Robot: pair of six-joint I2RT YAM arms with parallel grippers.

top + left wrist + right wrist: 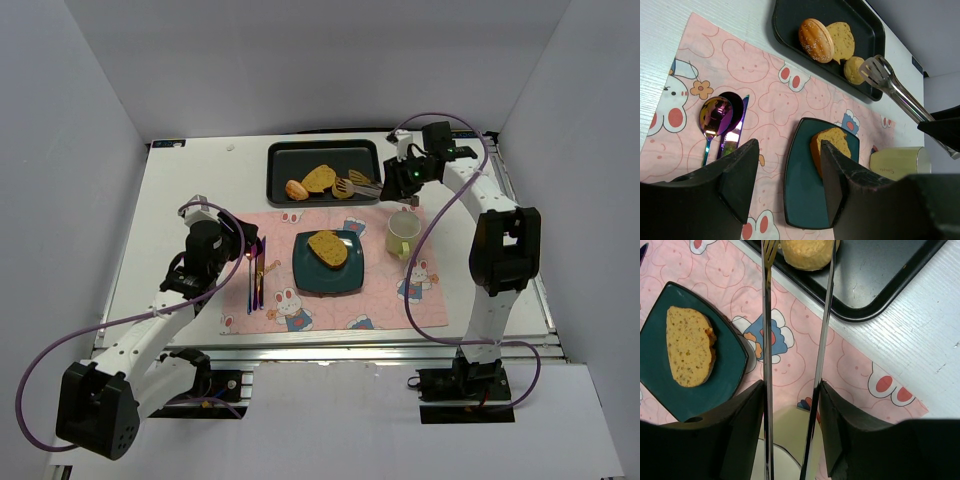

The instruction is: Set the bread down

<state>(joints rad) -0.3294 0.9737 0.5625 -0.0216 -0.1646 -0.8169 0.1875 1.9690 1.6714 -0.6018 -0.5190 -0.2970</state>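
A slice of bread [327, 248] lies on the dark teal plate [305, 278] on the pink placemat. The black tray [285, 160] behind holds a round bun [297, 189], another slice [320, 178] and a small roll [343, 188]. My right gripper [400, 180] is shut on metal tongs [362, 184]. In the right wrist view the tongs' arms [766, 340] stand either side of the small roll [805, 252] in the tray [880, 280]. My left gripper [787, 150] is open and empty above the placemat, left of the plate [800, 190].
A pale green mug [403, 233] stands right of the plate, below the right gripper. A spoon and other cutlery [257, 280] lie on the placemat left of the plate, under the left gripper. White walls close in the table's sides.
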